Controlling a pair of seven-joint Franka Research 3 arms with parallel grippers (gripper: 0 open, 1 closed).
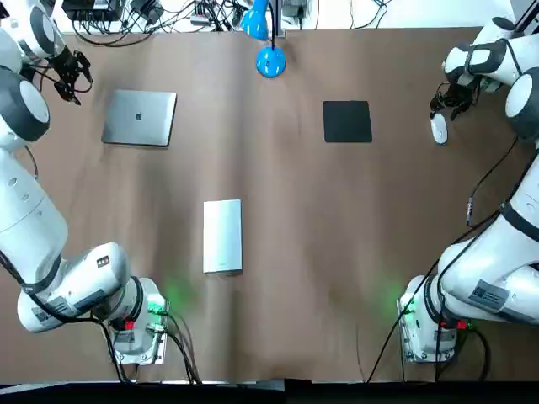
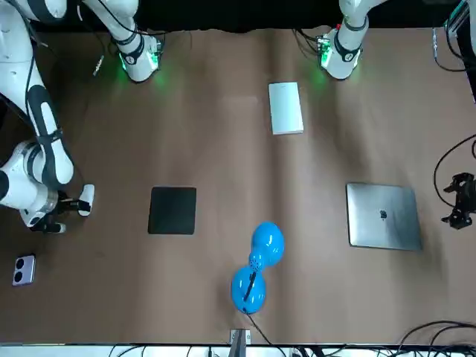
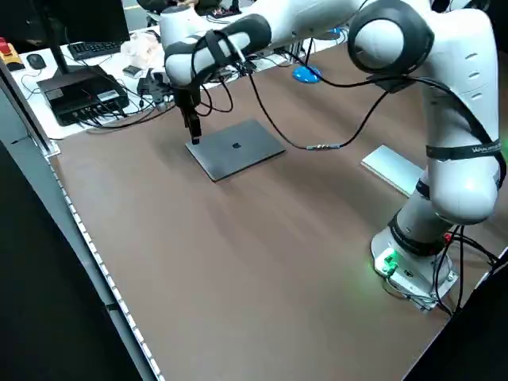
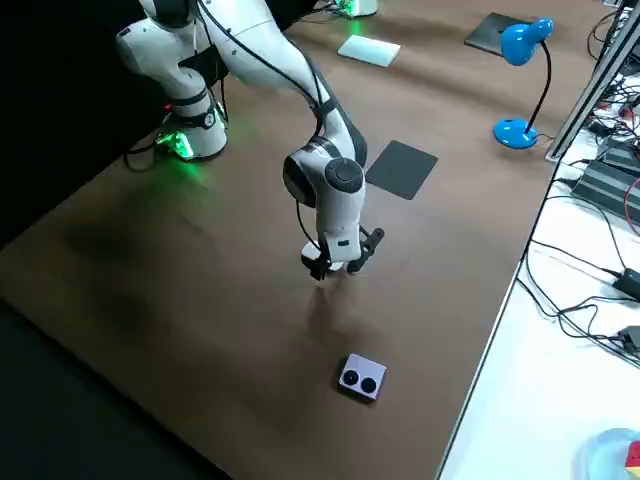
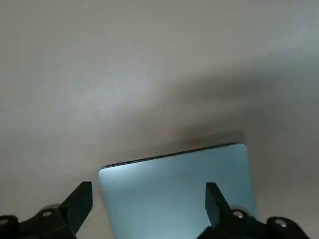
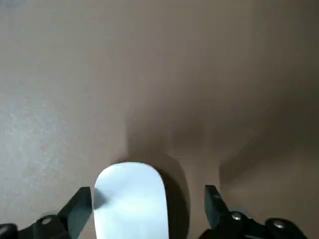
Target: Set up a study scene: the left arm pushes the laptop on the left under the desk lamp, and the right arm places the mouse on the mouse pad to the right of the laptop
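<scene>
Nearest the arm bases, a flat white slab (image 1: 222, 236) lies near the middle of the counter (image 1: 286, 278); it seems to have no part in the job.

Beyond it is the working row. Out at 3 o'clock, the right jaws hang over the white mouse (image 6: 130, 199), spread apart and clamped on nothing. The mouse rests on the bare counter between the two fingers (image 6: 77, 209), closer to one than the other. The black mouse pad (image 1: 347, 121) lies well apart from the mouse, at its 9 o'clock, with nothing on it.

Over at 10 o'clock, the closed grey laptop (image 1: 140, 118) lies flat. The left jaws stand by its 10 o'clock corner, also spread apart and low to the counter. I cannot tell whether a fingertip touches the laptop.

Farthest off, at 12 o'clock, the blue desk lamp (image 1: 270, 61) stands near the far edge, well toward 3 o'clock from the laptop.

Both arms look to be on approach, with neither the push nor the pick started. The right jaws likely need to drop, centre the mouse, close on its sides, then lift and carry it toward 9 o'clock onto the pad. The left jaws should probably bear on the laptop's 9 o'clock edge near its middle, not the corner. That way a push toward 3 o'clock slides it straight instead of swivelling it, and it should stop short of the pad.
</scene>
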